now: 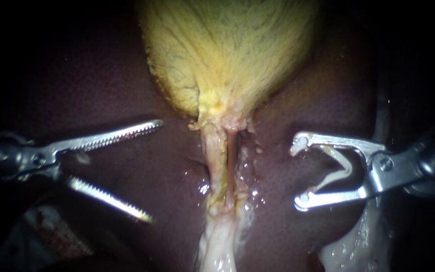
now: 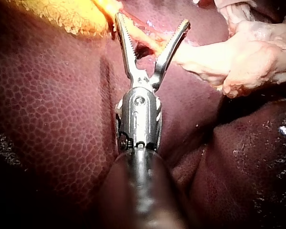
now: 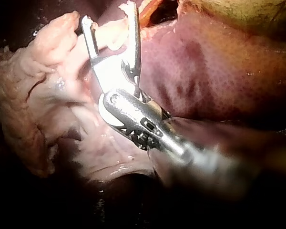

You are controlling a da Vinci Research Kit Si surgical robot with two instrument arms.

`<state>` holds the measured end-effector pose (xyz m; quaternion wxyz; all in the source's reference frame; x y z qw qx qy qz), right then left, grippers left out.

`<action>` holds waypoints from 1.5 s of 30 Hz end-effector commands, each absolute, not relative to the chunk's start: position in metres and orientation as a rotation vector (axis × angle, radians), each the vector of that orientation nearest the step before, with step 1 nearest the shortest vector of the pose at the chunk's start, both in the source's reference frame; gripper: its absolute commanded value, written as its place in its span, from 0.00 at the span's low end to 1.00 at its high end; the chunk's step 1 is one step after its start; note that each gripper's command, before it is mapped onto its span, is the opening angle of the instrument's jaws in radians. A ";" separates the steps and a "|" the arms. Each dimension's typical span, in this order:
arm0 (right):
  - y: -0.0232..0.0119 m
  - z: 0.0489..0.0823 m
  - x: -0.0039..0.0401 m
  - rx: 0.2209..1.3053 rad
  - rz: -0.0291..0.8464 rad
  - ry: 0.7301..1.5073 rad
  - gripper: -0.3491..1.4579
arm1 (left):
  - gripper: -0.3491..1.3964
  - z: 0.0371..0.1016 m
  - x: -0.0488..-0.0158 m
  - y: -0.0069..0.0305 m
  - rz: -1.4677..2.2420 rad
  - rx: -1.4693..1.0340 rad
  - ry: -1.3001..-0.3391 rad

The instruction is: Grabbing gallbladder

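Left pincer [image 1: 155,171] gapes, empty, over liver [image 1: 101,75], beside the tubes [image 1: 217,161]; gallbladder [image 1: 227,50] lies above, apart. Best to steer it to the yellow wall just above the neck, bite broadly and close gently. Right pincer [image 1: 298,175] cradles a clip [image 1: 339,168]; hold it clear.

Dark liver [image 1: 101,90] glistening wet. Pale tube [image 1: 214,161] and thinner reddish tube [image 1: 231,161] running side by side into whitish tissue [image 1: 217,247]. White clip [image 1: 346,168] held in the right pincer, open.
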<state>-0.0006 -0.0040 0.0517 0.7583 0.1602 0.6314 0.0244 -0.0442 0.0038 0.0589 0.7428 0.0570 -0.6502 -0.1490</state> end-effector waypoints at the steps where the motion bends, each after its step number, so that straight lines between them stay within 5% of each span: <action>1: -0.0040 0.0518 -0.0006 0.349 0.053 1.375 0.52 | 0.79 0.0590 -0.0442 0.0038 -0.327 0.125 -1.424; 9: -0.0040 0.0519 -0.0006 0.349 0.053 1.375 0.52 | 0.74 0.0587 -0.0442 0.0045 -0.467 0.207 -1.411; 21: -0.0039 0.0519 -0.0006 0.348 0.054 1.375 0.52 | 0.49 0.0588 -0.0468 0.0072 -0.758 0.332 -1.289; 34: -0.0039 0.0519 -0.0006 0.349 0.054 1.375 0.52 | 0.46 0.0618 -0.0468 0.0106 -0.845 0.291 -1.218; 45: -0.0039 0.0519 -0.0006 0.349 0.054 1.375 0.52 | 0.29 0.0623 -0.0489 0.0114 -0.885 0.310 -1.186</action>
